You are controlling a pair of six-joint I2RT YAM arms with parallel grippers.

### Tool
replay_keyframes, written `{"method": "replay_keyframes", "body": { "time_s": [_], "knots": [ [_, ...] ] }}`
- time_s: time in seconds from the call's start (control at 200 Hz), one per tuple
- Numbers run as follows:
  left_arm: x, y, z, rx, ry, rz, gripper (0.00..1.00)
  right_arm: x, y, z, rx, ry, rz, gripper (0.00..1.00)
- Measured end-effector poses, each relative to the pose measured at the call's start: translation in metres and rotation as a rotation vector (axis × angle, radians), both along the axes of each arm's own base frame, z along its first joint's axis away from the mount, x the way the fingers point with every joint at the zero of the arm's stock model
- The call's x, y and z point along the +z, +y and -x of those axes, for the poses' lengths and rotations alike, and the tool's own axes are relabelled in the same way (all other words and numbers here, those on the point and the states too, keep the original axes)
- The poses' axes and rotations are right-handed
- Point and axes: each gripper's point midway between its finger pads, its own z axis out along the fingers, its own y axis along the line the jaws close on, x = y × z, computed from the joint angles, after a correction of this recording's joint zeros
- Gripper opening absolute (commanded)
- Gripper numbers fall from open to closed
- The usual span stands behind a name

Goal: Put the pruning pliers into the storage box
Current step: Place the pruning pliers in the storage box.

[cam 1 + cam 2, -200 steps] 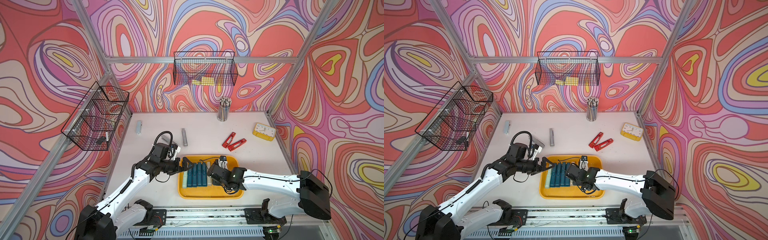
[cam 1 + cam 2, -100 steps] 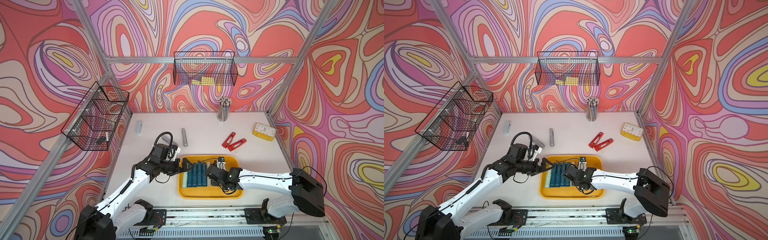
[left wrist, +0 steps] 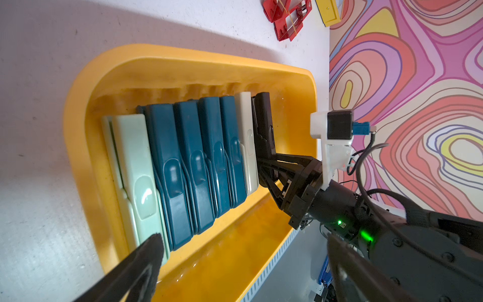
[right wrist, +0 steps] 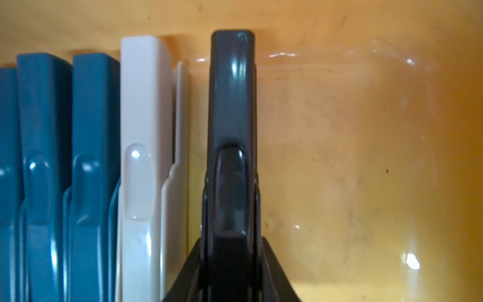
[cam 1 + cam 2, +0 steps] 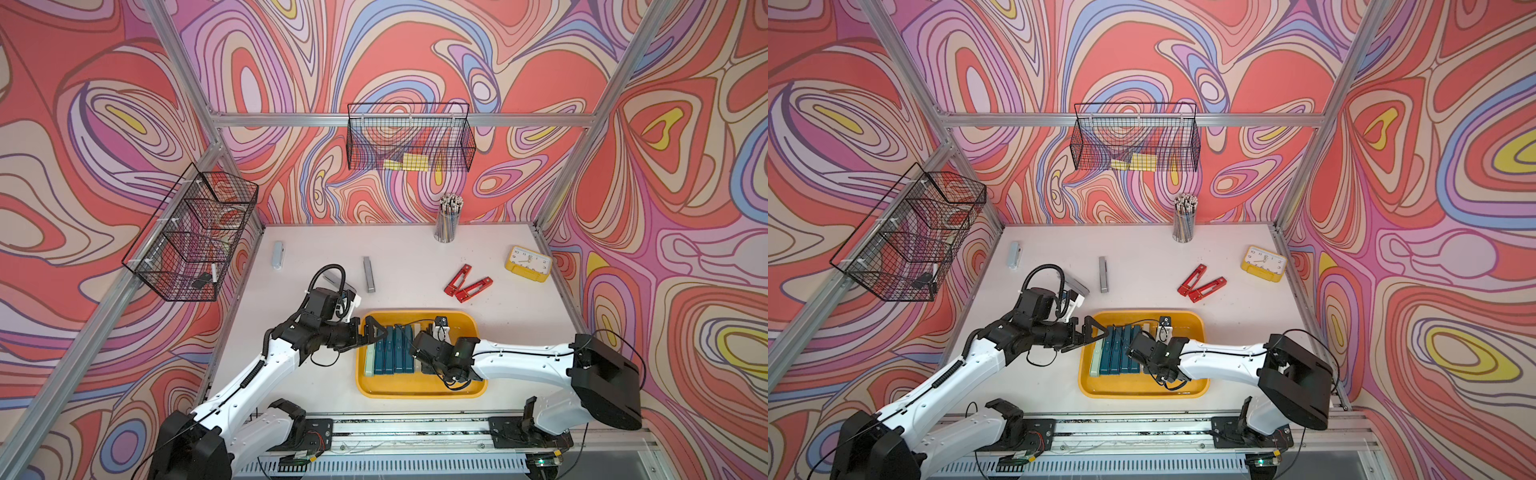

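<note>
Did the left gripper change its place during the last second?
No. The left gripper stays open over the same end of the storage box, beside the pale green pliers, in both top views.

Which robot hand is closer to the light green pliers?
Left. The left gripper is open at the end of the light green pliers; the right gripper grips the black pliers at the row's far end.
</note>
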Motion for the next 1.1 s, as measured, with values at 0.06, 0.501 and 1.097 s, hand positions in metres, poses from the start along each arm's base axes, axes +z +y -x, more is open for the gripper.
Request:
{"method": "replay_keyframes", "body": {
  "time_s": [0.06,0.501,1.097],
  "knots": [
    [-0.0011,0.0002,0.0005,0.0,0.002,-0.001,0.99,-0.0005,0.0005,-0.0006,0.0,-0.002,0.0,0.22],
    [-0.004,0.0003,0.0009,0.0,0.012,-0.005,0.99,-0.0058,0.0026,-0.0044,0.005,-0.015,0.015,0.23],
    [-0.0062,0.0006,0.0015,0.0,0.016,-0.007,0.99,-0.0085,0.0035,-0.0053,0.005,-0.014,0.023,0.32]
  ]
}}
